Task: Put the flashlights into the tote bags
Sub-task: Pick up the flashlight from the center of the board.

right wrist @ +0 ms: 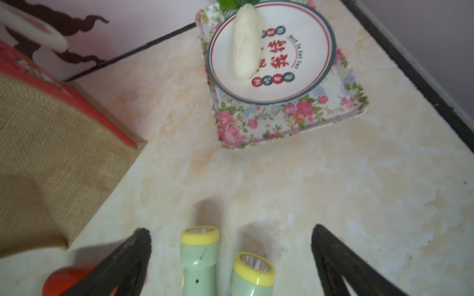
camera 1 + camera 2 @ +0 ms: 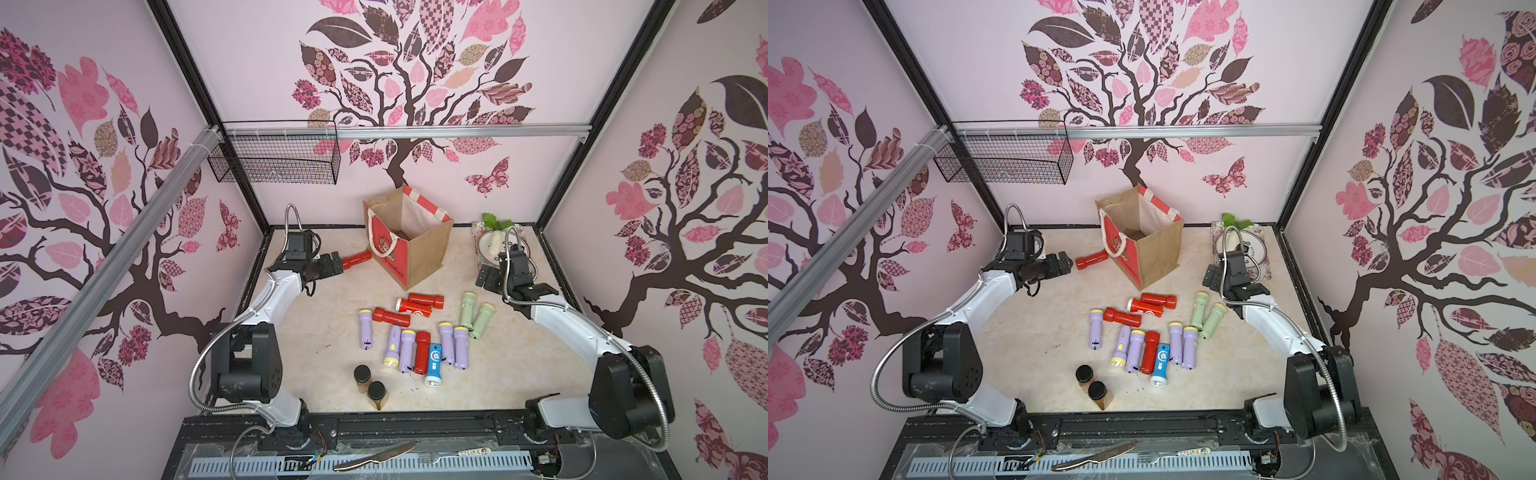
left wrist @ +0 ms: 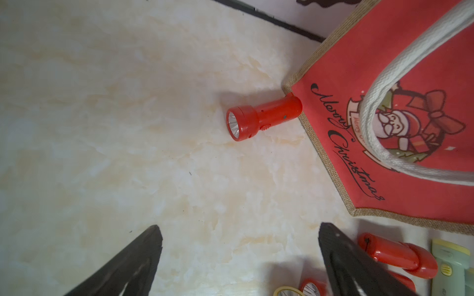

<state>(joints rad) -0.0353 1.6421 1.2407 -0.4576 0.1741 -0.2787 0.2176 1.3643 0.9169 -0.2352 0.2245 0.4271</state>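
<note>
Both hands are spread wide, nothing in either. My left hand faces a lone red flashlight lying on the counter at the tote bag's 9 o'clock, tail against its bottom corner. The other flashlights lie at the bag's 6 o'clock, and my right hand hovers by the green pair. My worry: an off-centre pinch rolls that round body away, or I shove the bag. The bag's floor is too dark to see, probably empty.
</note>
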